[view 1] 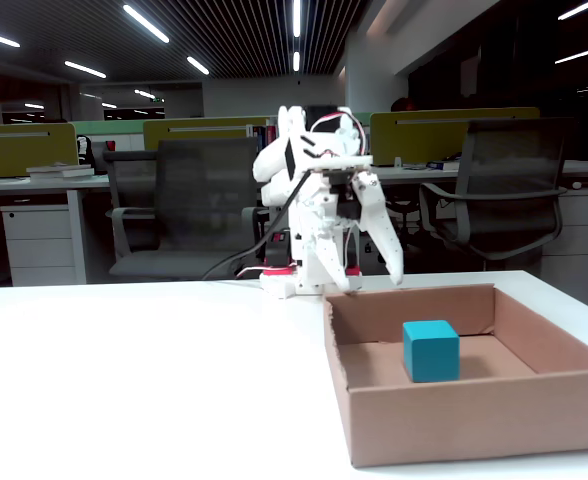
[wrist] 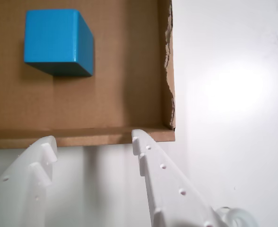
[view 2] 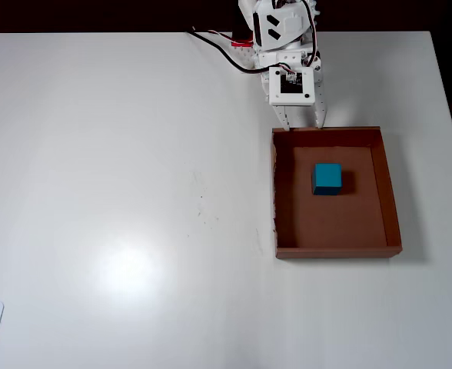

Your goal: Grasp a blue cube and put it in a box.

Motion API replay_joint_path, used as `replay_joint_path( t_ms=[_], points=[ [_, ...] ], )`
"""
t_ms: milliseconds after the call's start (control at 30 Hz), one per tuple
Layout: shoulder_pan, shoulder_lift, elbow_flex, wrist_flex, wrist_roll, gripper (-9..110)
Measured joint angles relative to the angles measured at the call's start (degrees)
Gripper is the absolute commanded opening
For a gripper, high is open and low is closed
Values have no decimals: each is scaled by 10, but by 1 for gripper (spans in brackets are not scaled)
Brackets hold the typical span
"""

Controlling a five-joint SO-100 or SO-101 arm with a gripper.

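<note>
Hovering just outside the near wall of the wide, shallow brown cardboard box [view 2: 391,200], my white two-finger gripper [wrist: 94,138] holds nothing, its fingers spread apart. The small teal-blue cube [wrist: 58,41] rests on the box floor ahead of my fingertips, clear of them. Beneath me lies the white table [view 2: 118,169].

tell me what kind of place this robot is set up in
Most likely an open-plan office after hours: mesh office chairs, desks with yellow-green dividers and strip ceiling lights stand behind the white table holding the arm.
</note>
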Motion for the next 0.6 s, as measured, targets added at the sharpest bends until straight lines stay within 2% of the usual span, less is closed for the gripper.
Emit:
replay_joint_path(
  t_ms=[600],
  points=[
    [-1,0,0,31,0,24]
  ],
)
